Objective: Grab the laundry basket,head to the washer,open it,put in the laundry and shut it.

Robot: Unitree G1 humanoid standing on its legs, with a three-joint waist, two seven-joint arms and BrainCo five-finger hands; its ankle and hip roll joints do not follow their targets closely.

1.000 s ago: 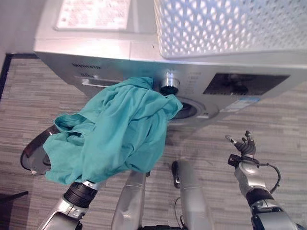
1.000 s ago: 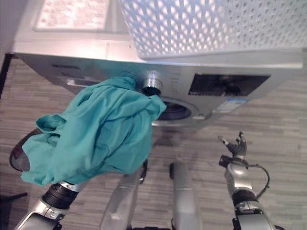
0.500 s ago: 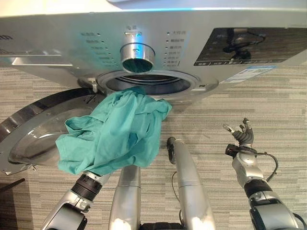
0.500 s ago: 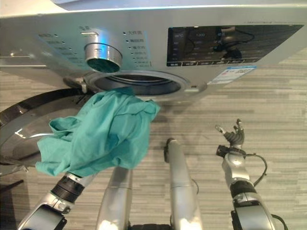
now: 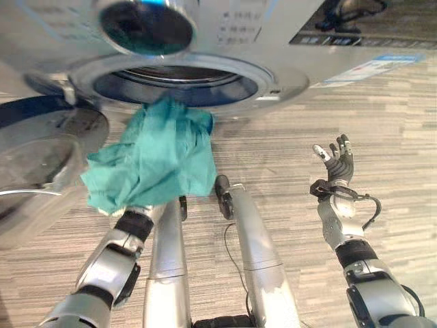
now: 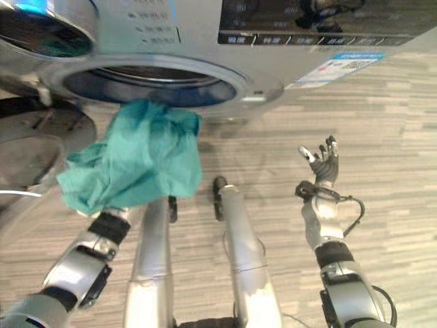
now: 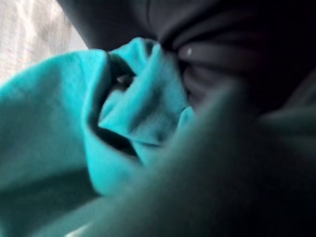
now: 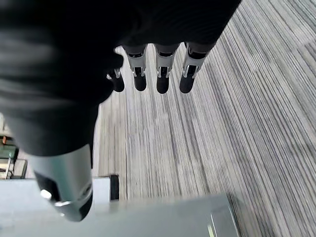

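At the far left the washer's round door (image 5: 41, 154) hangs swung open, its glass facing up toward the camera. Just beside it the teal cloth (image 5: 153, 160) is bunched over the left hand, which is buried inside the folds, so whether its fingers are curled or straight cannot be told (the left wrist view gives crumpled teal fabric against dark shapes and nothing of the fingers). The bundle's long axis runs from the left forearm up toward the washer (image 5: 287, 27), and its narrow upper end points into the lower rim of the drum opening (image 5: 176, 83), touching or overlapping that rim; the wider end sags toward the door side. A round dial (image 5: 145, 26) sits above the opening on the silver front panel. Farther right, well apart from the cloth, the right hand (image 5: 336, 162) is raised over the striped wood-look floor (image 5: 382, 137), fingers straight and spread, holding nothing.
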